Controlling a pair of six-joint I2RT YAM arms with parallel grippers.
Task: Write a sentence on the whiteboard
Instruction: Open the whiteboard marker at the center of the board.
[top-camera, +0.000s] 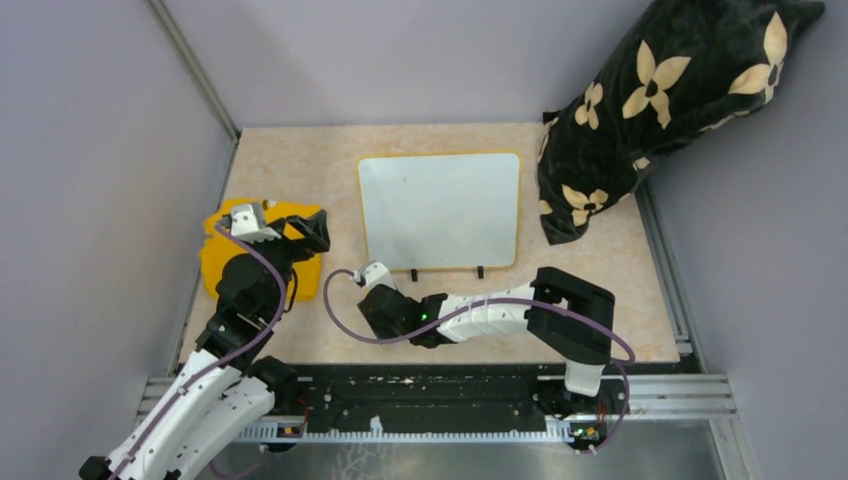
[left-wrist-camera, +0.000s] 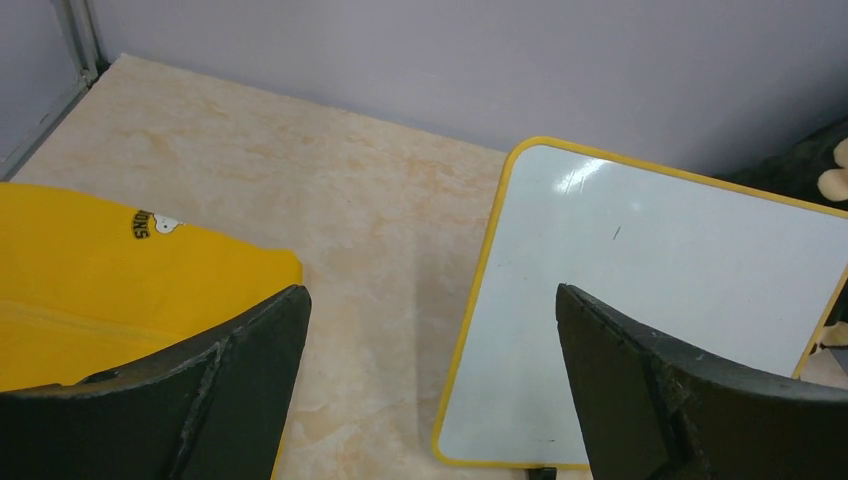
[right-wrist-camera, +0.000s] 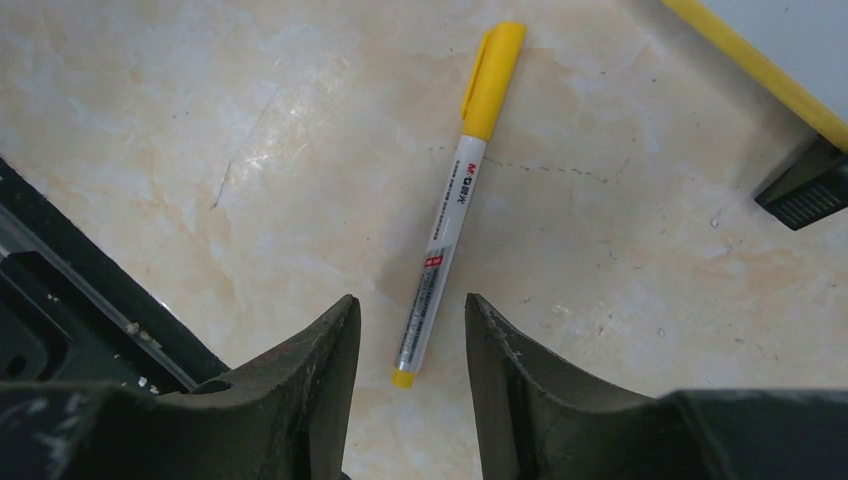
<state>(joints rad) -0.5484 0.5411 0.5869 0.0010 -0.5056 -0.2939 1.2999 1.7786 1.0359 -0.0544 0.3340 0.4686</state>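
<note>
The whiteboard (top-camera: 440, 210) is standing tilted back in the middle of the beige marbled tabletop (top-camera: 300, 170), its yellow rim showing all round and its two black feet on the near edge. Its face is showing plain white. The right gripper (right-wrist-camera: 408, 300) is hanging low just in front of the board's near left corner, its fingers (right-wrist-camera: 330, 350) standing partly open astride the tail end of a yellow-capped marker (right-wrist-camera: 455, 200), a sliver of table showing on each side of the barrel. The left gripper (left-wrist-camera: 430, 290) is hovering wide open and holding nothing, above the edge of a yellow fabric piece (left-wrist-camera: 100, 280) lying left of the board. A black flower-patterned cushion (top-camera: 660, 110) is leaning in the far right corner.
</note>
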